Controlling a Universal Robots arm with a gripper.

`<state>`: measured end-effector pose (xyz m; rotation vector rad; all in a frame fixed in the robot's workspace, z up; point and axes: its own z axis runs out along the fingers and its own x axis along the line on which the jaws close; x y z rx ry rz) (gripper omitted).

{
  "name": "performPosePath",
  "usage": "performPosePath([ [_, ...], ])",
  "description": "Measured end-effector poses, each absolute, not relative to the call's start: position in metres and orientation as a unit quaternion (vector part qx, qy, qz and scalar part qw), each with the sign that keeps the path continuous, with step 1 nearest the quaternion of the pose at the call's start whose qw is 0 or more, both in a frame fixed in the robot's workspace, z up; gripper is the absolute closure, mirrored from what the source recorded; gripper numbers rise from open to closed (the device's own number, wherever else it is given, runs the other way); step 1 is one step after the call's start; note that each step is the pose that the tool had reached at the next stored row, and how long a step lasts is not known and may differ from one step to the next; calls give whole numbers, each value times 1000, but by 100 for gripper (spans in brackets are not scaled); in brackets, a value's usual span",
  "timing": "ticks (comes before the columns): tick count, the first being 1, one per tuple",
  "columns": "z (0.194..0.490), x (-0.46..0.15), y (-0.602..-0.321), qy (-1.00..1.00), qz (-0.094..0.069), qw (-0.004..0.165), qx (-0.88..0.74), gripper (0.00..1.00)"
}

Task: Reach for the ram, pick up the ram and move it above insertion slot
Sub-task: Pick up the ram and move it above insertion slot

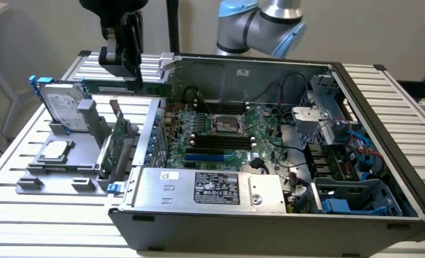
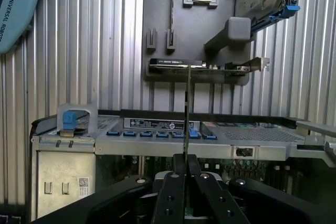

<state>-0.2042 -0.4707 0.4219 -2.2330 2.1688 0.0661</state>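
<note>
The ram [image 1: 151, 88] is a narrow green stick held level in the air. It hangs mostly outside the open computer case [image 1: 384, 107] on the exterior view's left. My black gripper [image 1: 135, 79] comes down from above and is shut on it. In the wrist view the ram [image 2: 187, 114] shows edge-on as a thin line running out from between my fingers [image 2: 173, 192], with the gripper [image 2: 186, 165] closed around it. The dark insertion slots [image 1: 223, 141] lie on the motherboard inside the case, lower and toward the exterior view's right of the ram.
A grey holder [image 1: 51, 174] beside the case carries a silver hard drive [image 1: 62, 105], a green expansion card [image 1: 119, 141] and a small square chip [image 1: 57, 150]. The power supply [image 1: 212, 188], cables [image 1: 288, 156] and drive cages [image 1: 349, 199] crowd the case. The arm [image 1: 263, 24] stands behind.
</note>
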Motion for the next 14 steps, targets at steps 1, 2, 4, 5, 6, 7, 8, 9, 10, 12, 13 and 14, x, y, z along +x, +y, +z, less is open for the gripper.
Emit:
performPosePath([
  [1, 422, -201, -470, 696, 22, 14, -717, 87],
  [2, 422, -198, -469, 696, 22, 15, -717, 87],
  [4, 422, -192, -467, 696, 22, 15, -717, 87],
  [5, 422, -189, -466, 696, 23, 15, -717, 87],
  [6, 422, -186, -465, 696, 23, 15, -717, 87],
  [7, 422, -183, -464, 696, 23, 16, -717, 87],
  [8, 422, -180, -463, 696, 23, 16, -717, 87],
  [9, 422, -177, -462, 696, 23, 16, -717, 87],
  [10, 422, -174, -460, 696, 23, 16, -717, 87],
  [12, 422, -168, -457, 696, 23, 16, -717, 87],
  [13, 422, -165, -456, 696, 23, 16, -717, 87],
  [14, 422, -162, -454, 696, 23, 16, -717, 87],
])
